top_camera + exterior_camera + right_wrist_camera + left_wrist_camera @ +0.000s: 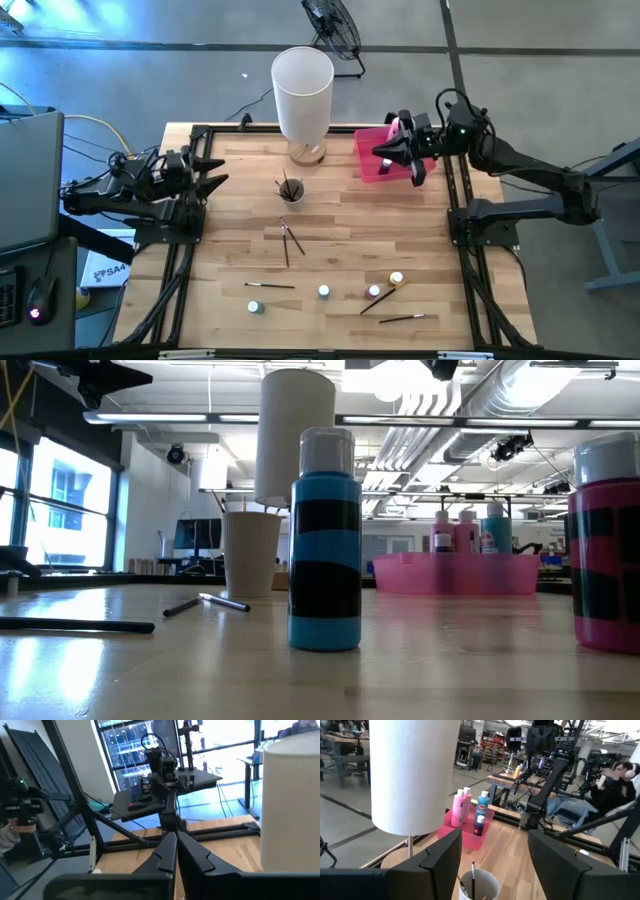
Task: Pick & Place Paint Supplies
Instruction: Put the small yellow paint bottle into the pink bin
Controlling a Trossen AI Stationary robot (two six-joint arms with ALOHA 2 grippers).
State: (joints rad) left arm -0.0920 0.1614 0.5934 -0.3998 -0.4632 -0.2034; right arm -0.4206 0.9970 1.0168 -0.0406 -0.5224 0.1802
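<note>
Hovering over pink tray (372, 165), right gripper (418, 152) fingers together, left gripper (215, 172) fingers apart, low view shows teal bottle (325, 540).

— Where am I working?
— In a robotics lab or workshop: exposed ducts (520, 400) and strip lights overhead, big windows (60, 500), benches (345, 750) of equipment behind my wooden worktop (330, 240), a floor fan (333, 25).

The wooden table (400, 230) carries scattered paintbrushes (291, 238), tiny paint bottles (324, 291), a white cup (291, 190) and a pink tray (372, 160).
</note>
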